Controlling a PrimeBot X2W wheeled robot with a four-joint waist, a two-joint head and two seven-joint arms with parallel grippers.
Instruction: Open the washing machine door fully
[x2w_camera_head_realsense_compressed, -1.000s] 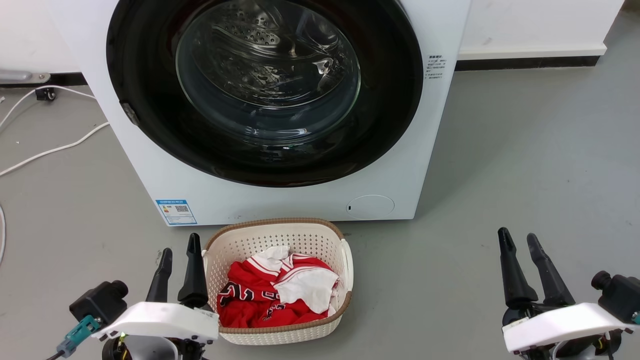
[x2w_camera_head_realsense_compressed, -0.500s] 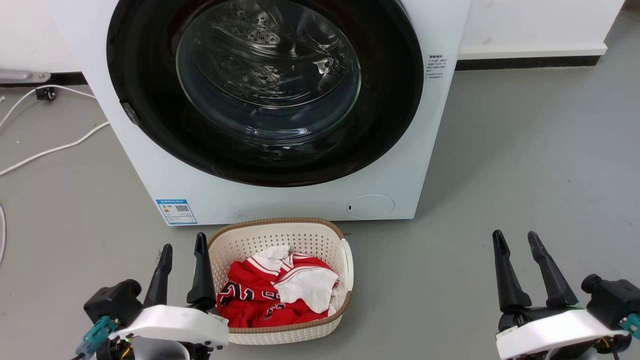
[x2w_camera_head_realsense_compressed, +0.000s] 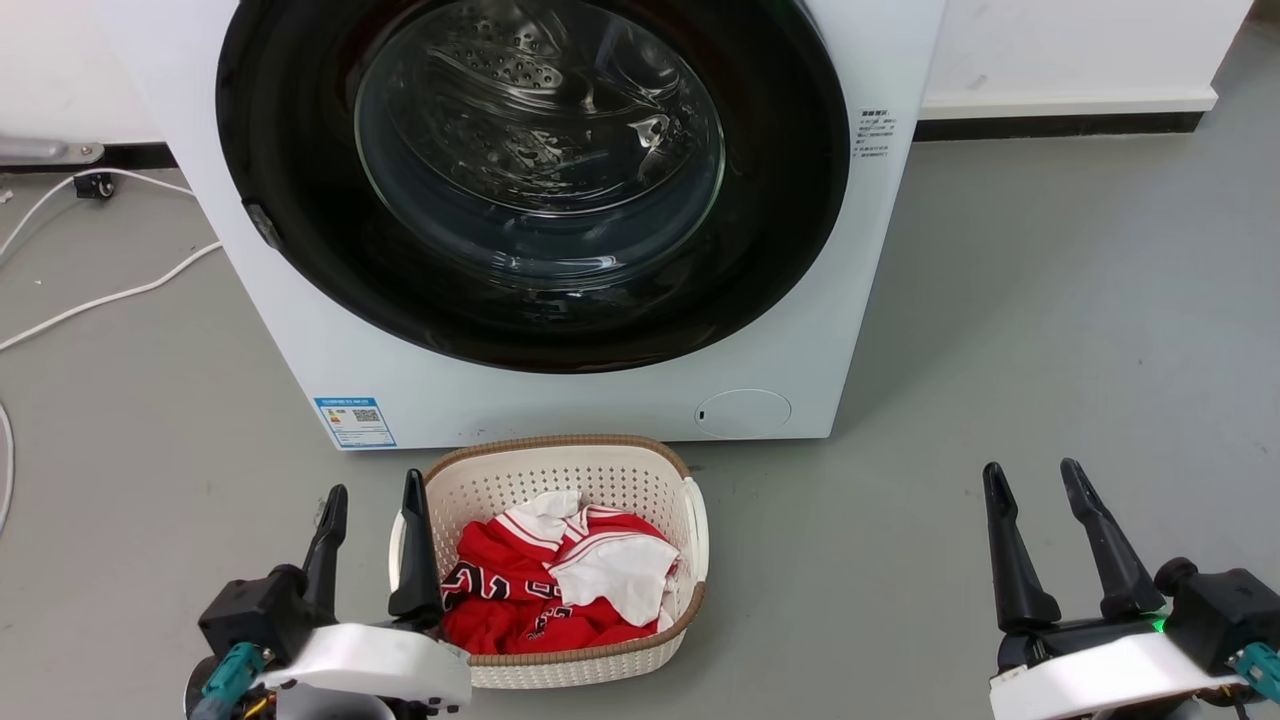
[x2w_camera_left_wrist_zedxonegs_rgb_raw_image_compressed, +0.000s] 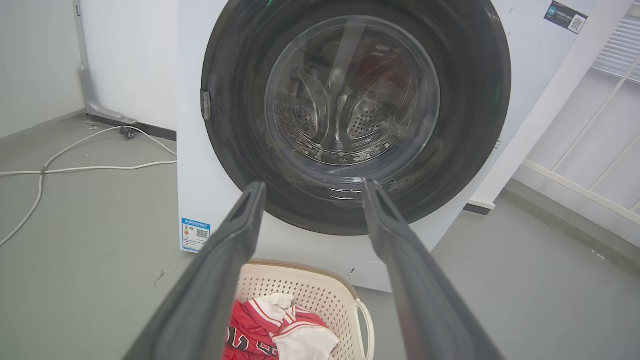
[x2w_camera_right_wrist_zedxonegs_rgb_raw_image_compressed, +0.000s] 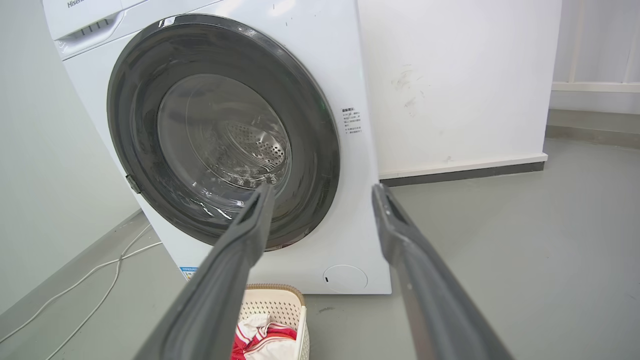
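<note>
The white washing machine (x2w_camera_head_realsense_compressed: 620, 400) stands ahead on the grey floor. Its round black-rimmed washing machine door (x2w_camera_head_realsense_compressed: 535, 180) with the clear glass centre lies flush against the front, a small metal piece on its left rim. The same washing machine door (x2w_camera_left_wrist_zedxonegs_rgb_raw_image_compressed: 355, 110) (x2w_camera_right_wrist_zedxonegs_rgb_raw_image_compressed: 222, 135) is seen shut in both wrist views. My left gripper (x2w_camera_head_realsense_compressed: 371, 496) is low at the left, open and empty, beside the basket's left rim. My right gripper (x2w_camera_head_realsense_compressed: 1032, 471) is low at the right, open and empty, well clear of the machine.
A cream laundry basket (x2w_camera_head_realsense_compressed: 560, 465) holding red and white clothes (x2w_camera_head_realsense_compressed: 550, 575) sits on the floor just in front of the machine. White cables (x2w_camera_head_realsense_compressed: 95, 300) run over the floor at the left. A white wall with a dark skirting (x2w_camera_head_realsense_compressed: 1050, 125) is behind at the right.
My left gripper has shifted right toward the basket and has turned a little. The right gripper has also turned a little. The door stays shut.
</note>
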